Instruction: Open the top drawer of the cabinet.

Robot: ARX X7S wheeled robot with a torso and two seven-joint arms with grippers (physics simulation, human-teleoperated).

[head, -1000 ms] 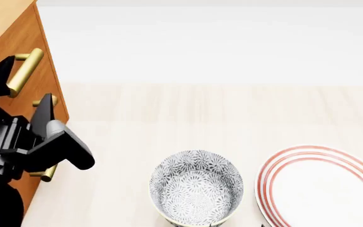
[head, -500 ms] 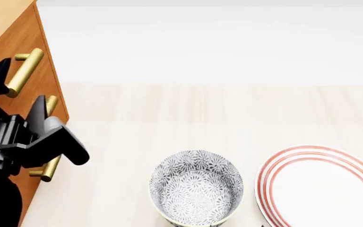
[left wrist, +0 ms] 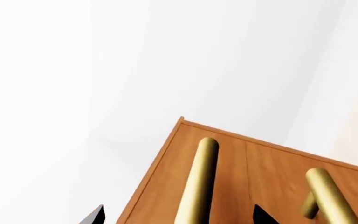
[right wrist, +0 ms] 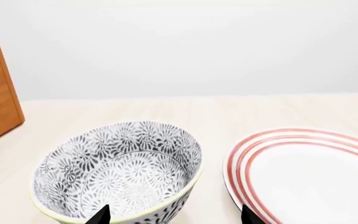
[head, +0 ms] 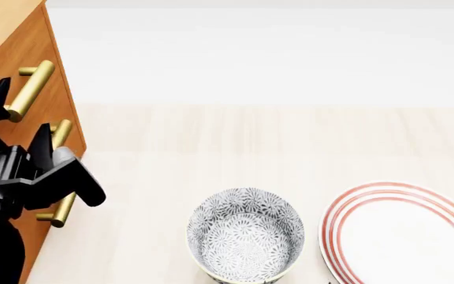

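Cabinet: I've got the cabinet [head: 12, 71] at the far left of my head view, orange-brown wood.
Top drawer: its front [head: 30, 56] looks flush, brass bar handle [head: 30, 90] upper left.
Left hand: my left hand [head: 22, 121] has black fingers spread wide, one at each side of that handle, nothing gripped.
Right hand: only two dark tips in the right wrist view, parted, holding nothing.
Counter: patterned bowl [head: 245, 234] bottom centre, red-ringed plate [head: 404, 234] bottom right on the pale counter [head: 235, 136].

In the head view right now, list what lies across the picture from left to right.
Left gripper at the cabinet → patterned bowl → red-ringed plate.
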